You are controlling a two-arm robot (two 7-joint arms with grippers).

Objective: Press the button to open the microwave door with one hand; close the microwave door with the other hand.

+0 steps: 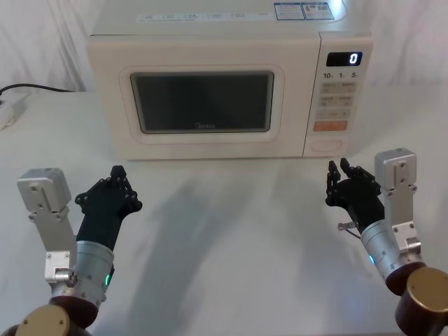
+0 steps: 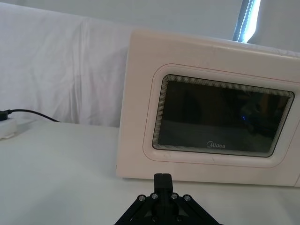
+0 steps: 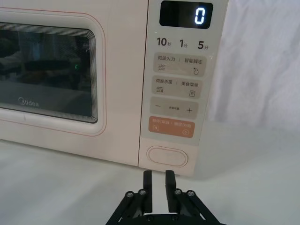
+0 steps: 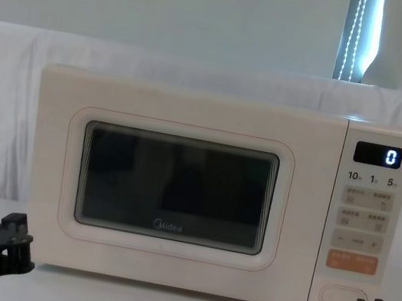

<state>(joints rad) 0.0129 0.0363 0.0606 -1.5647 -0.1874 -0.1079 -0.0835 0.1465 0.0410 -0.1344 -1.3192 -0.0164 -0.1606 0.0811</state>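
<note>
- The microwave (image 1: 224, 84) stands on the table (image 1: 231, 231), at its far side.
- The microwave door (image 1: 203, 105) takes up the microwave's left and middle — the button (image 1: 327, 145) sits at its lower right corner.
- The left gripper (image 1: 112, 189) is before the microwave's left end.
- The right gripper (image 1: 343, 183) is just before the button, apart from it.

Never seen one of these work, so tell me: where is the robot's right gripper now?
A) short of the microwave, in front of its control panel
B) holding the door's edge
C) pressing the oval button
A: the right gripper hovers over the table, short of the button.
</note>
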